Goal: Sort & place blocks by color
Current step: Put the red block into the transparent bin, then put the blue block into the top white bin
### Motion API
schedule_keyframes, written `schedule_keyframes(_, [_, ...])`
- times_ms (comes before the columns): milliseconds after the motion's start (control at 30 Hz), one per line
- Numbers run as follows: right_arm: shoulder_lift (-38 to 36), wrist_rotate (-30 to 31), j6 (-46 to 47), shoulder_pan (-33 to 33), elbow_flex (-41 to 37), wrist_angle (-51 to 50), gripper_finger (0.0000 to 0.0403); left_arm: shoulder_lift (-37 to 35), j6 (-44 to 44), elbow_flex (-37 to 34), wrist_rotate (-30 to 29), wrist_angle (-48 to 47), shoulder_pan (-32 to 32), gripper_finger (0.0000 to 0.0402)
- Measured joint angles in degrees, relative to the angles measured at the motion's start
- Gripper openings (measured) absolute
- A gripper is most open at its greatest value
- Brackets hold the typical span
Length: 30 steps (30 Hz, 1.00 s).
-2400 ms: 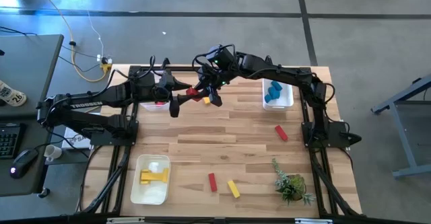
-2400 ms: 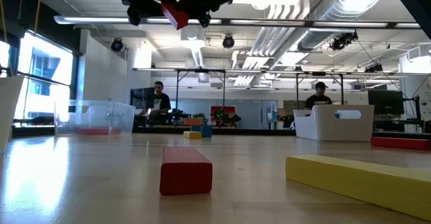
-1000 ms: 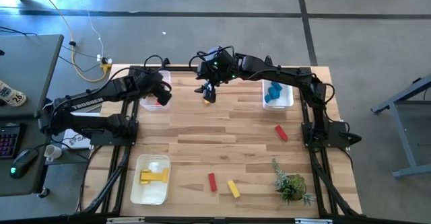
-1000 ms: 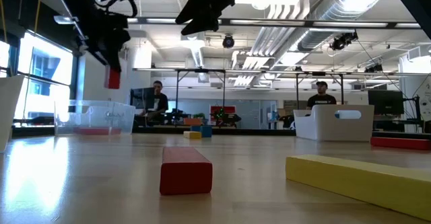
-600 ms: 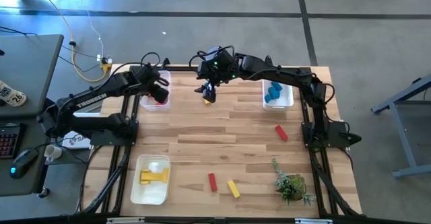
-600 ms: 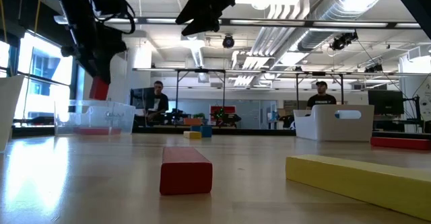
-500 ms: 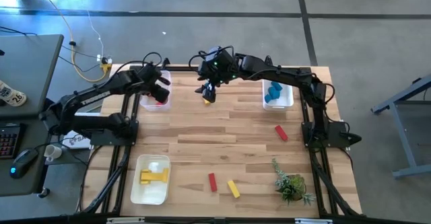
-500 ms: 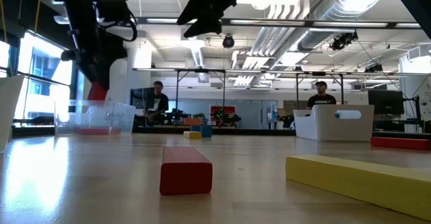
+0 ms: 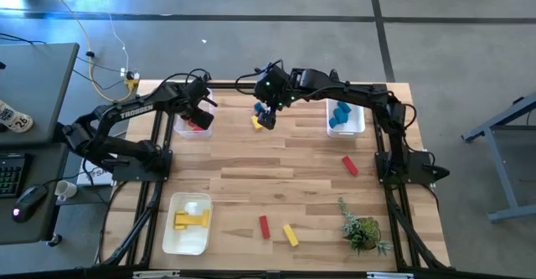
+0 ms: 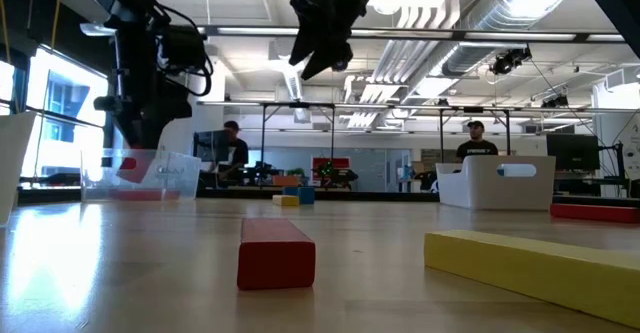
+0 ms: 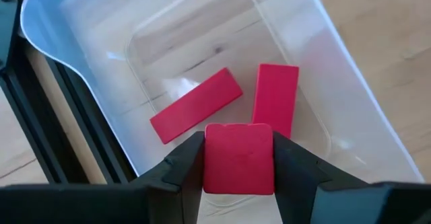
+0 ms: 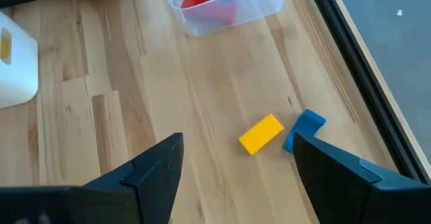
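Left arm is now reaching over the clear bin (image 9: pixel 193 121) at the far left corner of the table (image 9: pixel 285 187), having carried its red block across from mid-table, where it was hanging a couple of seconds back; this means the red delivery is nearly done and only the release is outstanding. Right arm is shifting too: over the last second it is moving slightly along the far edge and is now hovering above the loose yellow block (image 12: pixel 260 134) and blue block (image 12: pixel 303 128), which are lying just beside each other on the bare wood. Judging from that, the blue piece is probably the next pick. Left gripper (image 11: pixel 238 162) is holding the red block (image 11: pixel 238 158) end-on between its two fingers (image 11: pixel 180 170), directly above the bin, where two red bars (image 11: pixel 196 105) are already lying flat; the jaws are easing apart, but in the wrist view the block is still sitting between them, so release is beginning, not finished. Right gripper (image 12: pixel 236 167) is standing wide open and empty, touching nothing. Remaining strays: one red bar (image 9: pixel 349 165) on the right side, one red (image 9: pixel 264 226) and one yellow (image 9: pixel 290 235) near the front edge.
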Motion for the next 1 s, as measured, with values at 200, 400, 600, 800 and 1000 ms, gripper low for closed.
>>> schedule_keyframes(200, [0.0, 0.0, 0.0, 0.0, 0.0, 0.0, 0.0265, 0.2, -0.4, 0.0, 0.7, 0.0, 0.4, 0.0153])
schedule_keyframes(400, [0.0, 1.7, 1.4, -0.7, 0.0, 0.2, 0.0265, 0.2, -0.4, 0.0, 0.1, 0.6, 0.4, 0.0193])
schedule_keyframes(600, [0.0, 3.7, 2.6, -2.9, 0.0, 0.8, 0.0265, 0.2, 0.5, 0.1, 0.0, 0.7, 0.4, 0.0213])
schedule_keyframes(800, [0.4, 3.6, 6.5, -5.4, 0.0, 3.8, 0.0265, 0.2, 1.6, 3.6, 0.4, -0.2, 0.4, 0.0209])
schedule_keyframes(1000, [2.2, 4.4, 7.5, -7.5, -0.1, 7.3, 0.0265, 0.1, 3.1, 10.4, 0.4, -0.1, 0.4, 0.0207])
